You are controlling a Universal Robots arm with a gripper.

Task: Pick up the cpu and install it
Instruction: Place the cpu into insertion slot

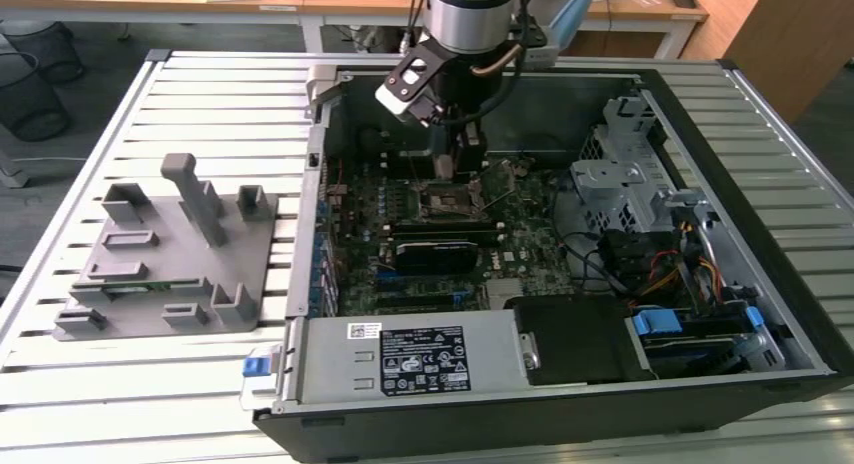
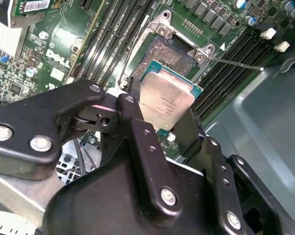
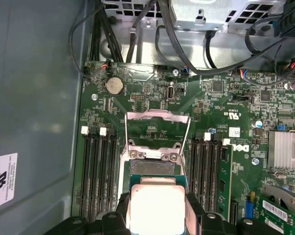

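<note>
My gripper (image 2: 163, 120) is shut on the cpu (image 2: 167, 100), a flat square chip with a shiny silver-grey top, its black fingers (image 2: 133, 115) pressing on two opposite edges. In the first wrist view the cpu (image 3: 154, 205) hangs just above the motherboard, partly over the open socket (image 3: 152, 167), whose metal load plate (image 3: 157, 128) is flipped back. The socket (image 2: 162, 54) shows a bare contact field, partly hidden by the chip. In the exterior view the gripper (image 1: 454, 169) reaches down into the open computer case, right over the socket (image 1: 447, 199).
Memory slots (image 3: 98, 171) flank the socket on both sides. A thin socket lever (image 2: 235, 63) sticks out sideways. Cables and a drive cage (image 1: 627, 174) fill the case at the exterior view's right. A grey fixture tray (image 1: 174, 254) stands on the slatted table at its left.
</note>
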